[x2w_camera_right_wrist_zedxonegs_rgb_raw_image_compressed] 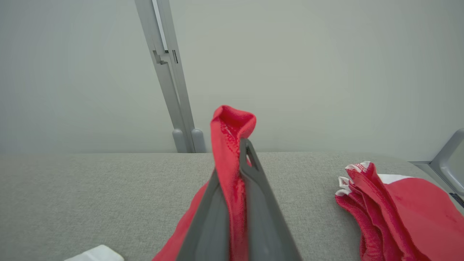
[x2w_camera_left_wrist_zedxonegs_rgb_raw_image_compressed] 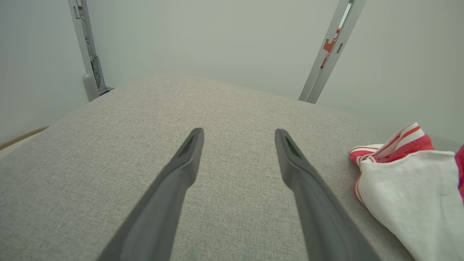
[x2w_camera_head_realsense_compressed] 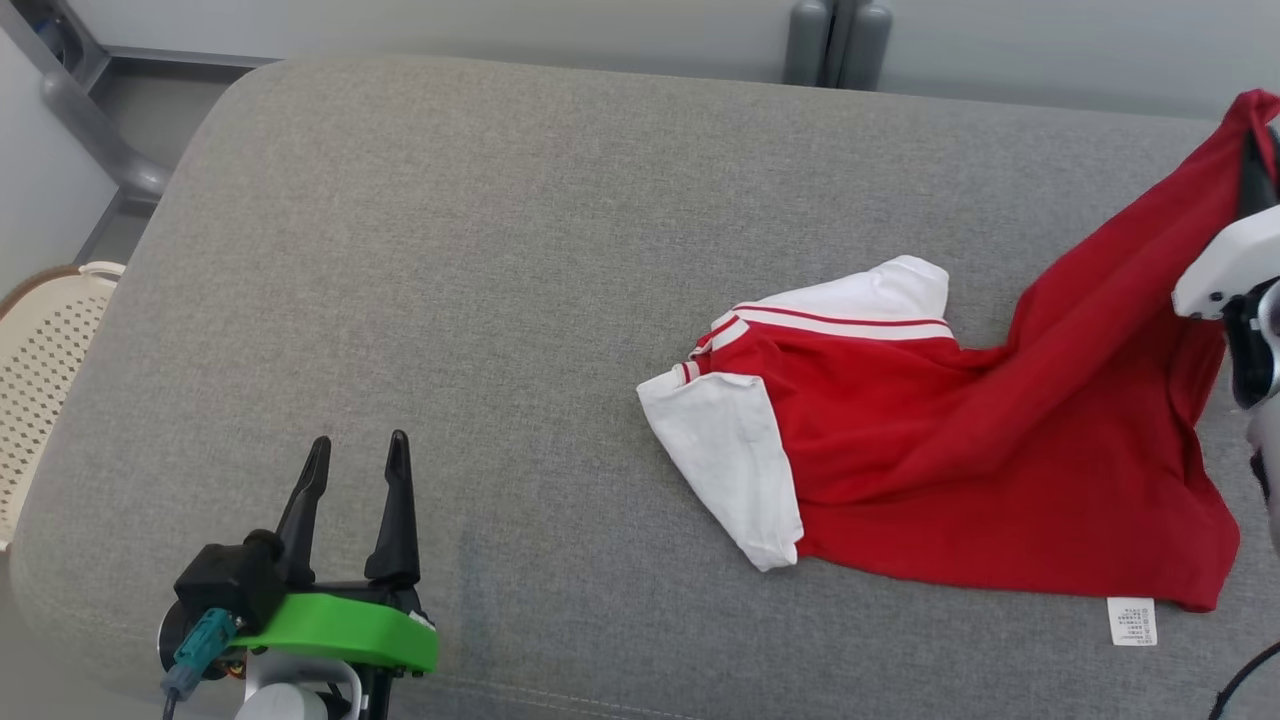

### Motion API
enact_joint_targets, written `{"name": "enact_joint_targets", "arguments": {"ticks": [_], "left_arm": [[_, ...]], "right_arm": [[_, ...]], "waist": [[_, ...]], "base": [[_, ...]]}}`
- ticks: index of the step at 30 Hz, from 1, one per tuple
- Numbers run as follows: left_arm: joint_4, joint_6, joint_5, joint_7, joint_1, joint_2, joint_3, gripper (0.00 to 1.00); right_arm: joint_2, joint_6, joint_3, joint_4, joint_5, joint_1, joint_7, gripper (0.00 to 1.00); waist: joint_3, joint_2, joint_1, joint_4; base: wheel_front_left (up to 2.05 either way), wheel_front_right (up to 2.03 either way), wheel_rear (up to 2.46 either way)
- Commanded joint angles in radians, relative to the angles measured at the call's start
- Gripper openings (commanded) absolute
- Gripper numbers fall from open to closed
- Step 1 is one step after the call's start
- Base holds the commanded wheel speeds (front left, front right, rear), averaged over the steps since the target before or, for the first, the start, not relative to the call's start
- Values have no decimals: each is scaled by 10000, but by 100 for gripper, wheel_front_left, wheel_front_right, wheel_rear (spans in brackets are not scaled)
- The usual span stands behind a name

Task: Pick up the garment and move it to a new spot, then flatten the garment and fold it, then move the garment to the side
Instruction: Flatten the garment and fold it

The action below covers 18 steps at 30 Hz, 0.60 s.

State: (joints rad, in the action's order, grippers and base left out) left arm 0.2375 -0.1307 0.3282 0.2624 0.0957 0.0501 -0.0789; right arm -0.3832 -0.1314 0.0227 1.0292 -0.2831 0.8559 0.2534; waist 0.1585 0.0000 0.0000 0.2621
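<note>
On grey cushion (x2w_camera_head_realsense_compressed: 480, 250), head view: 1 garment (x2w_camera_head_realsense_compressed: 900, 440), red w/ white sleeves, lies flat well to the right of left gripper (x2w_camera_head_realsense_compressed: 359, 440). Its 2 fingers are spread, nothing btwn. 1 corner is raised at far right edge. 1 basket (x2w_camera_head_realsense_compressed: 45, 350) sits off the left edge.
Left wrist view: bare cushion ahead of & btwn fingers; 1 white sleeve (x2w_camera_left_wrist_zedxonegs_rgb_raw_image_compressed: 409, 195) at view-right.
Right wrist view: right gripper (x2w_camera_right_wrist_zedxonegs_rgb_raw_image_compressed: 232, 159), 2 fingers pressed together, pinching 1 red fold. Bare cushion at view-left of fingers.

Matt red cloth garment (x2w_camera_head_realsense_compressed: 1000, 440), rough grey woven cushion (x2w_camera_head_realsense_compressed: 500, 300)
</note>
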Motion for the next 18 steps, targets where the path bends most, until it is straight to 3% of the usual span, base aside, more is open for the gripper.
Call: {"name": "enact_joint_targets", "arguments": {"ticks": [1, 2, 7, 11, 18], "left_arm": [[15, 1, 123, 28, 193, 13, -28, 100], [32, 2, 137, 28, 204, 13, -50, 100], [89, 48, 52, 28, 112, 14, -1, 100], [108, 46, -77, 28, -101, 16, 176, 100], [110, 30, -344, 28, -425, 15, 416, 100]], "right_arm": [[183, 17, -67, 357, 246, 82, 35, 38], [191, 17, -112, 508, 355, 242, 55, 100], [362, 19, -132, 213, 788, 315, 117, 100], [623, 19, 154, -1191, 754, -363, 113, 100], [1079, 19, -460, -3813, 539, -2042, 117, 100]], "waist": [[103, 0, 0, 121], [112, 0, 0, 149], [-88, 0, 0, 45], [-416, 0, 0, -245], [-943, 0, 0, -884]], "base": [[0, 0, 0], [0, 0, 0], [0, 0, 0], [0, 0, 0], [0, 0, 0]]}}
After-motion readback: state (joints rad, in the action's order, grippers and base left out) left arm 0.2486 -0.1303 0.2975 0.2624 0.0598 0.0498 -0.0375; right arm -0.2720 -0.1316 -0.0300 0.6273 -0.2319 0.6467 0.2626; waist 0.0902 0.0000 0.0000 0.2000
